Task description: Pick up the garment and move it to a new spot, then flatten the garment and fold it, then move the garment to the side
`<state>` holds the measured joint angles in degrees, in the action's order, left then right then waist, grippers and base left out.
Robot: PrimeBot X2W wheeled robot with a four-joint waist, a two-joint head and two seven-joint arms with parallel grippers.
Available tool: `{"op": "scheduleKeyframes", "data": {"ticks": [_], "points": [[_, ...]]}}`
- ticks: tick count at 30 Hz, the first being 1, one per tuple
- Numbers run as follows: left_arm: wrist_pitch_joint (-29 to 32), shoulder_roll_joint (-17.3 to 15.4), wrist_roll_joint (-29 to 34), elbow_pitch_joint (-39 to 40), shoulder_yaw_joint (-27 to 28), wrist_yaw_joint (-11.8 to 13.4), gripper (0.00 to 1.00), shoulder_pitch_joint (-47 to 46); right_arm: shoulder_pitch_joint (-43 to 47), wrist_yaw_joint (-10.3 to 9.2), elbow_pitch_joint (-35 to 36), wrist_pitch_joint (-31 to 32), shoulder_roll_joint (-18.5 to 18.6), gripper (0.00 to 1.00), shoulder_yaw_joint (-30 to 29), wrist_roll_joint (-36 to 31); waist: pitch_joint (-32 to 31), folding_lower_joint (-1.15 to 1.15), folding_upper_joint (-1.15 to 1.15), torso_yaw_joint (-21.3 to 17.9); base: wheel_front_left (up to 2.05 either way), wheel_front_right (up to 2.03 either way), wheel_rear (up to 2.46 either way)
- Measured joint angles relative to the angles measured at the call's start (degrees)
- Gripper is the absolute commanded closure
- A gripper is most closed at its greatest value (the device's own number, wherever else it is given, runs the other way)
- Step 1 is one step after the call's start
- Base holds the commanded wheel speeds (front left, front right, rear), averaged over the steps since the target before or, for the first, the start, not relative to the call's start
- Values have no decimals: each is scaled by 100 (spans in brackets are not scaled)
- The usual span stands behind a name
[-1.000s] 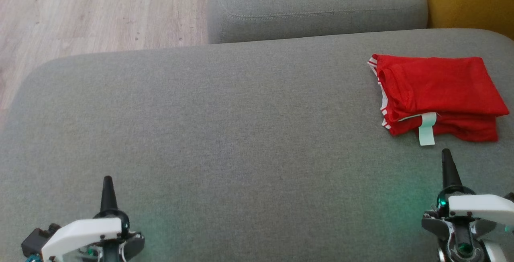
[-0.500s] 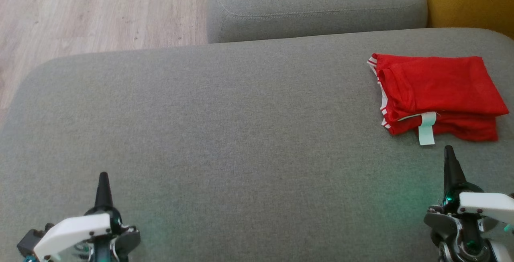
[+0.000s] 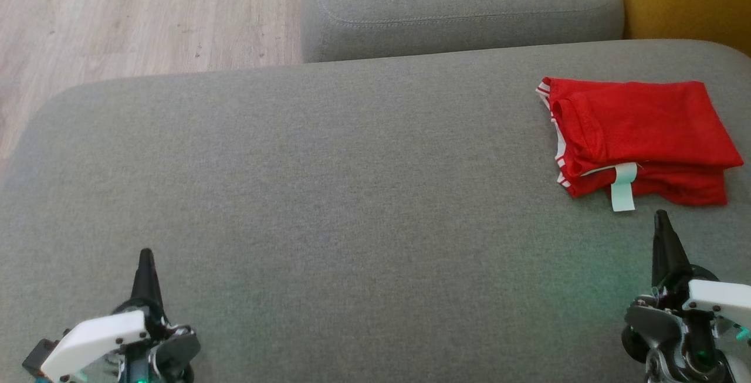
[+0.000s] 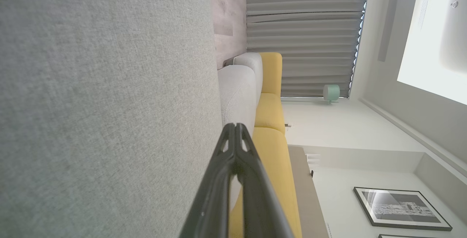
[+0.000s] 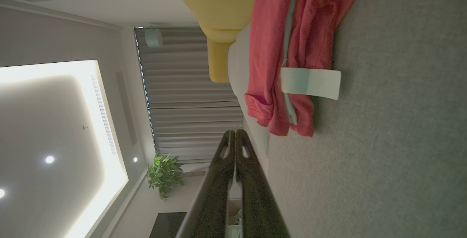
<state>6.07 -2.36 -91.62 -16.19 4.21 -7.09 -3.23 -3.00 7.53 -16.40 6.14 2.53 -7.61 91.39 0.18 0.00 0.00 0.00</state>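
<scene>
Grey woven fabric of a broad sofa seat [image 3: 352, 195] spread out before the robot. Nearest, at about 7 o'clock in the head view, the left end effector [image 3: 145, 253] was over bare cushion, its two dark fingers pressed together into one point and holding nothing. At about 4 o'clock the right end effector [image 3: 662, 214] was likewise closed and empty, its tip aimed toward 12 o'clock, near the front edge of the garment but apart from it.

Just beyond that tip, at about 2 o'clock, the red garment [image 3: 639, 136] lay folded in a compact stack of layers on the seat, close to the cushion's right edge. White striped trim showed along its 9 o'clock side. A pale label [image 3: 623, 195] stuck out from between the layers at the near edge and lay flat on the grey fabric.

Farther back, at 12 o'clock, a second grey cushion [image 3: 457, 7] butted against the seat. Pale wood floor [image 3: 117, 13] showed at 11 o'clock, and yellow upholstery [image 3: 686, 2] at 1 o'clock.
</scene>
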Motion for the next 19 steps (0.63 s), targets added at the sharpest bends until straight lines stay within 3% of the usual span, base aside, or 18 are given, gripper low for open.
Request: {"op": "scheduleKeyframes", "data": {"ticks": [19], "points": [[0, 0, -25, 2, 22, 0, 100, -1, -1, 0, 16, 1, 0, 100, -7, 37, 0, 0, 0, 0, 0, 0, 0]]}}
